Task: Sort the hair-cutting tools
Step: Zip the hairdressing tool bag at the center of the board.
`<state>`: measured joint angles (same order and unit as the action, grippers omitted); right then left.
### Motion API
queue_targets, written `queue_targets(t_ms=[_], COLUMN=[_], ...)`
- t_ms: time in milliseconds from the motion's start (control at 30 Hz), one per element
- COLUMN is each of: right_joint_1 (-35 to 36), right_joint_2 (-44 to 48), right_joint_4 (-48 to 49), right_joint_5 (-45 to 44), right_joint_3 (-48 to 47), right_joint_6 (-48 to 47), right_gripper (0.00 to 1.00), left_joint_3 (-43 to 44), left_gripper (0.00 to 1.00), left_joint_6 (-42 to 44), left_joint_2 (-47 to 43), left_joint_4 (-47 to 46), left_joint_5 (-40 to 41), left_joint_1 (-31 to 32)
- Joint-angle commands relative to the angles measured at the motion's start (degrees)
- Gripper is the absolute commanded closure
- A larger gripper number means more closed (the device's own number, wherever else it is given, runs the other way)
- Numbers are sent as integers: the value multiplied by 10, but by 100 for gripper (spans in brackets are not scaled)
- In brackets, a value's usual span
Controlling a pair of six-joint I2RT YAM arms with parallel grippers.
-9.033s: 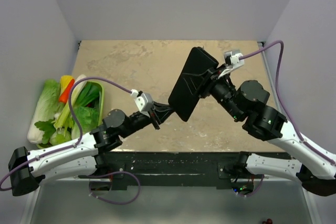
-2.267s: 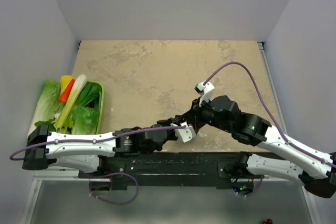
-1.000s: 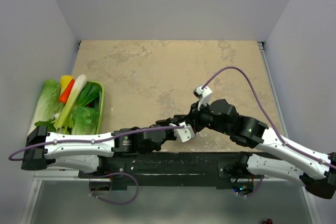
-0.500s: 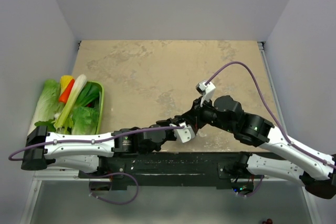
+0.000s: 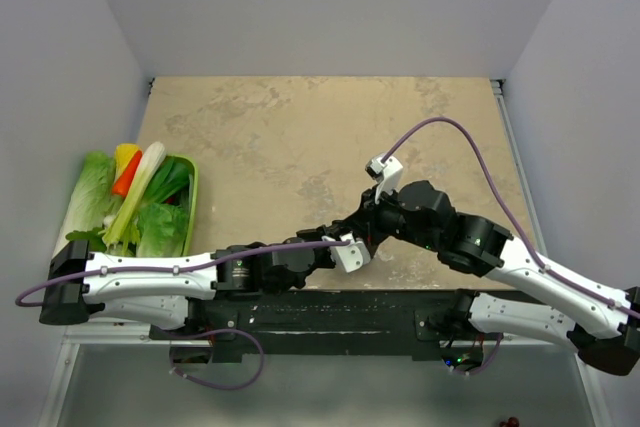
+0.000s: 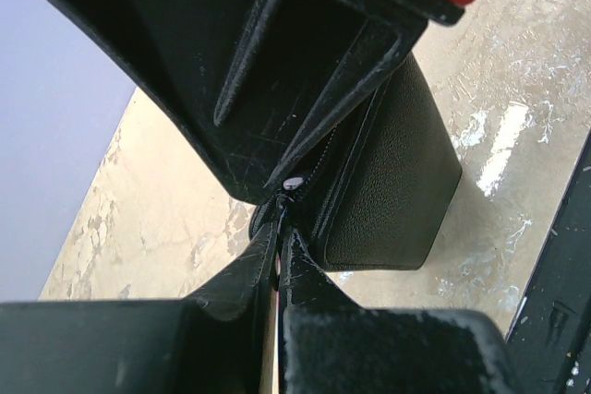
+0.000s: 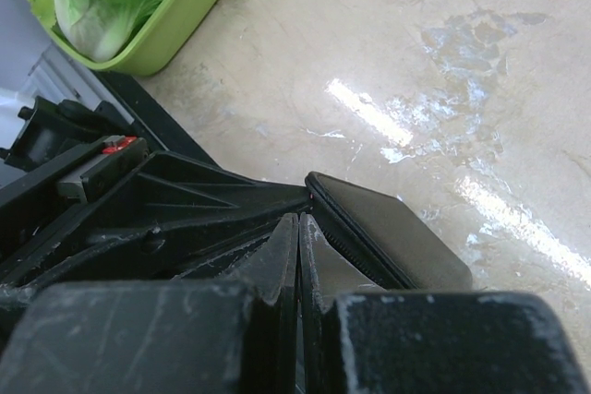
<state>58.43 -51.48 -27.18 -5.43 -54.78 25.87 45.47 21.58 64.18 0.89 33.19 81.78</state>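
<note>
Stretched inward and low, the left gripper (image 6: 280,254) and right gripper (image 7: 298,235) sit close together — each pinched closed.

Top cam: high at near edge, looking down on table (image 5: 280,137). Wrist cams: v. close, low; both see black case (image 6: 388,182).

Probably a lab booth: plain grey walls (image 5: 300,7) around marbled tabletop (image 5: 260,137).

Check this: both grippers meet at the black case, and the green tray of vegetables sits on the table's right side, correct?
No. The top external view shows the green tray of vegetables on the left side, not the right. The left gripper and right gripper do meet at the black case.
</note>
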Motion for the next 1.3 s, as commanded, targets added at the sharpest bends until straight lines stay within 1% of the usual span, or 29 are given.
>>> queue_targets(t_ms=[0,367,633,833,1033,1267], right_joint_1=[-2,-1,-3,-2,-2,-2], right_joint_2=[6,10,37,67,86,63], right_joint_4=[14,31,-9,-20,-18,-21], right_joint_5=[-13,-8,-46,-44,-65,-54], right_joint_3=[9,54,80,106,71,13], right_joint_6=[-8,1,-6,9,14,-1], right_gripper=[100,100,100,100,100,100], left_joint_3=[1,-1,1,6,15,17], left_gripper=[100,100,100,100,100,100], left_joint_6=[-14,-13,-12,-16,-17,-18], left_joint_2=[-20,-19,-25,-19,4,6], left_joint_4=[-50,-52,-55,-62,-62,-61], left_joint_5=[2,3,8,6,-1,-4], left_joint_1=[3,3,3,-1,-2,-2])
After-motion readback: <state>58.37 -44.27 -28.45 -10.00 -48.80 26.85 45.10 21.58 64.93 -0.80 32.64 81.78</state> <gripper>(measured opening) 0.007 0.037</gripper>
